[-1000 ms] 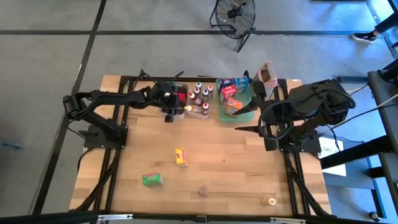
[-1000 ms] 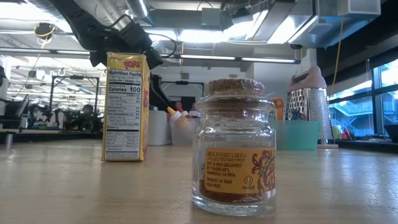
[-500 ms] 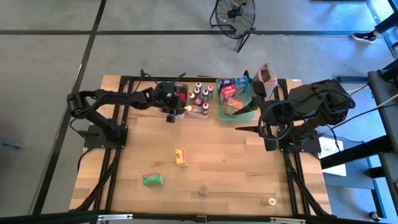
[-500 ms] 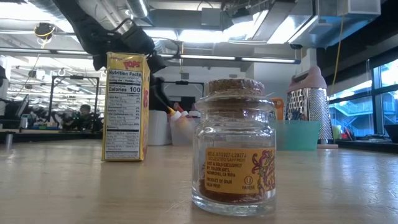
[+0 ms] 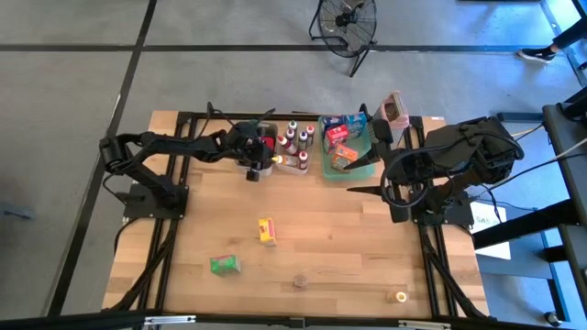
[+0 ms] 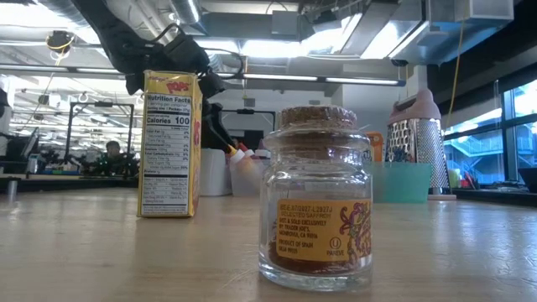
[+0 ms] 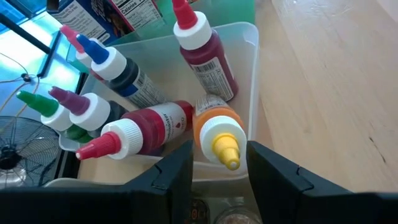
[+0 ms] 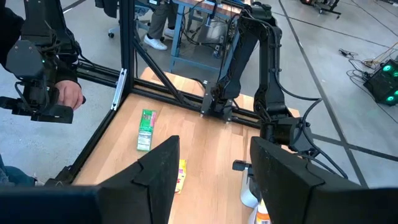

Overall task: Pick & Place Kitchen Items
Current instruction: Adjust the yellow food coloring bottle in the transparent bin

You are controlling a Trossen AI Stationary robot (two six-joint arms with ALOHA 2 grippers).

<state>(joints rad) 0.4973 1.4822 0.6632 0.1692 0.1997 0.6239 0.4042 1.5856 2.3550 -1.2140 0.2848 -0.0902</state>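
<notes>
Hovering over the clear tub [image 7: 249, 37] of squeeze bottles, the left pincer [image 7: 217, 165] is sitting wide, holding nothing, with the yellow-tipped orange bottle [image 7: 219, 134] right between its fingers and just ahead. Looks to me like it's either dropping that one off or going in for it; next move needs a straight drop without clipping the red-capped bottle [image 7: 140, 130] lying just beside. The right pincer [image 8: 211, 171] is waiting off to the side, also spread and empty. Still out on the tabletop [image 5: 348, 238]: yellow box [image 5: 267, 231], green box [image 5: 224, 265], and cork-lidded jar [image 6: 320, 197], all well clear of the left pincer.
</notes>
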